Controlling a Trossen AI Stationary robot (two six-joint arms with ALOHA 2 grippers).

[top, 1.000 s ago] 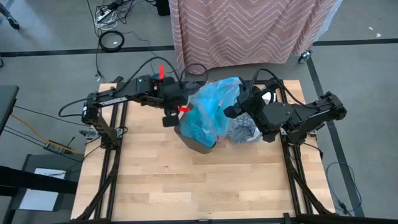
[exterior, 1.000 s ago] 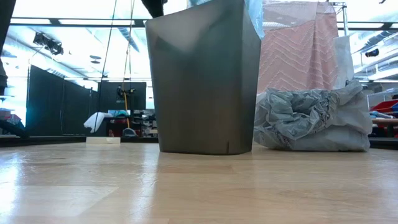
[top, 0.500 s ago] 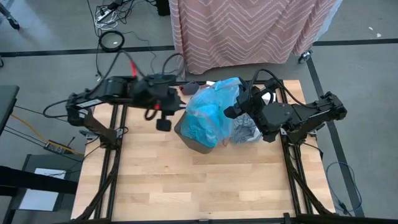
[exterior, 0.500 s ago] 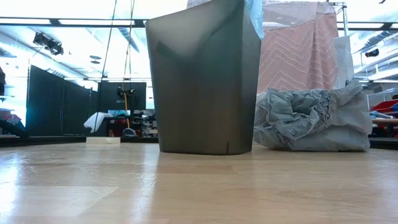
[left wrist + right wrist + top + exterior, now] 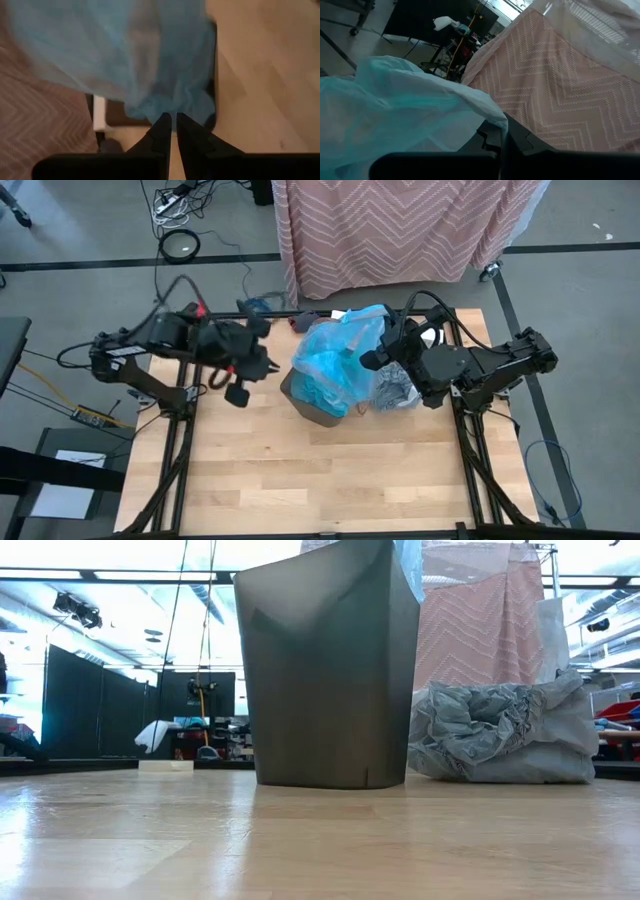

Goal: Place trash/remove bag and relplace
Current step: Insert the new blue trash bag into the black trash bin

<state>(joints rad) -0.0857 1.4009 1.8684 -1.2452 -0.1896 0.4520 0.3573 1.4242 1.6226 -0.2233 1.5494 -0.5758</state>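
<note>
The grey bag [image 5: 395, 392] lies crumpled on the table beside the bin [image 5: 315, 408], already out. The blue bag [image 5: 340, 360] sits over the bin; the right gripper [image 5: 372, 358] pinches its edge. The left gripper [image 5: 238, 393], fingers together and empty, has pulled back from the bin since a second ago, while the right just holds the new liner still.

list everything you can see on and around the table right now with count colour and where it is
bin: one, dark grey, middle of the table.
blue bag: one, bright blue, draped over the bin's top.
grey bag: one, grey, crumpled on the table beside the bin, on the right arm's side.
table: one, light wood.
cloth: one, pink zigzag, hanging beyond the table's far edge.
left gripper: one, dark, fingers nearly together, empty, off the bin toward the table's left side.
right gripper: one, dark, shut on the blue bag's edge at the bin's top.
</note>
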